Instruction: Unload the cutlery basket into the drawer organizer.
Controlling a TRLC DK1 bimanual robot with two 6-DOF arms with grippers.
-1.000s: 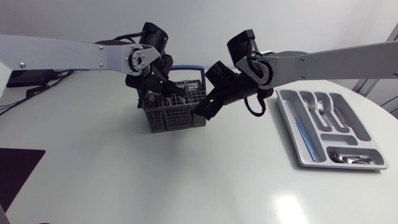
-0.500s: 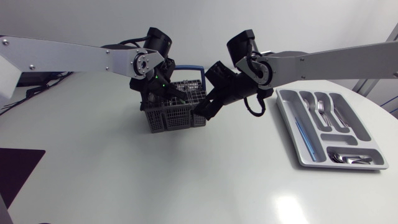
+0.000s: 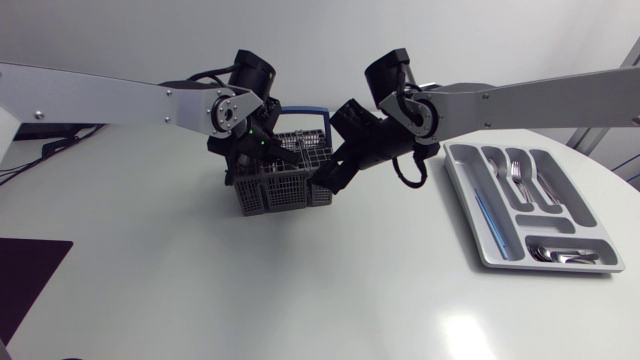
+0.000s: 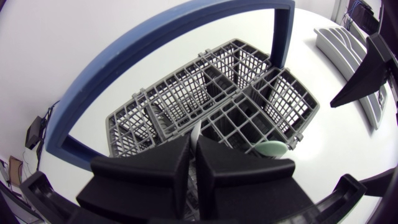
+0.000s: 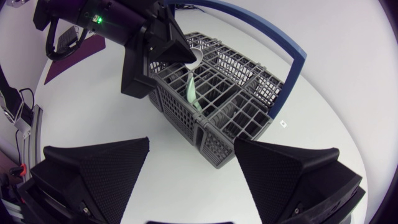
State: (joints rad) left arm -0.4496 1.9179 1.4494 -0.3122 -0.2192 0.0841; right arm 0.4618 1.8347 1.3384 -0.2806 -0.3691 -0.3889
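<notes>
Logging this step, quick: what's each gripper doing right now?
Left gripper: shut on a whitish utensil.
Right gripper: open, holding nothing.

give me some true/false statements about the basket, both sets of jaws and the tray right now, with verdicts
1. The grey mesh cutlery basket stands upright on the white table with its blue hoop handle raised. True.
2. The right gripper has its jaws shut on the blue hoop handle. False: its jaws stand wide apart beside the basket, holding nothing.
3. The left gripper has its jaws shut on a whitish piece of cutlery that stands in the basket. True.
4. The grey drawer organizer is empty. False: forks and spoons already lie in its compartments.
</notes>
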